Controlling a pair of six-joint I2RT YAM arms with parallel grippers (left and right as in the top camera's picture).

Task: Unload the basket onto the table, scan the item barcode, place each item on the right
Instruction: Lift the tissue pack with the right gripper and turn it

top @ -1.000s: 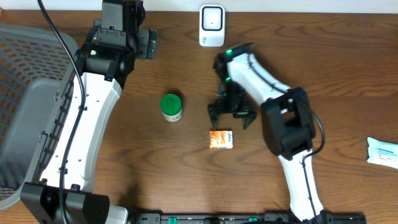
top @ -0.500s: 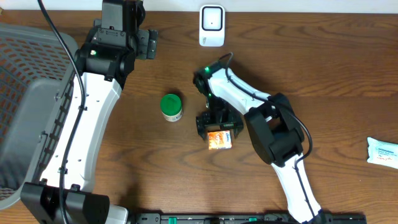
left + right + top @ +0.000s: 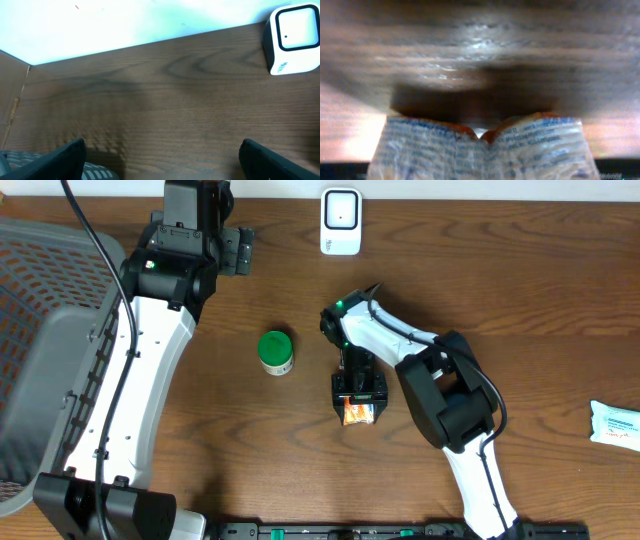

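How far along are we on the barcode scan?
Done: the right gripper is down on the orange snack packet. In hand: its jaws pinch the packet, which buckles in the right wrist view; not yet lifted. To do: carry it to the white box-shaped scanner and show the barcode. The left gripper is open, idle.

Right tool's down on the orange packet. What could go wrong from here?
1. The packet is soft and buckles at its middle in the wrist view; the right tool may catch only wrapper and lose it on lift.
2. No barcode shows in either view, so it may reach the scanner facing the wrong way.
3. The left tool is parked open beside the scanner and could crowd the approach.
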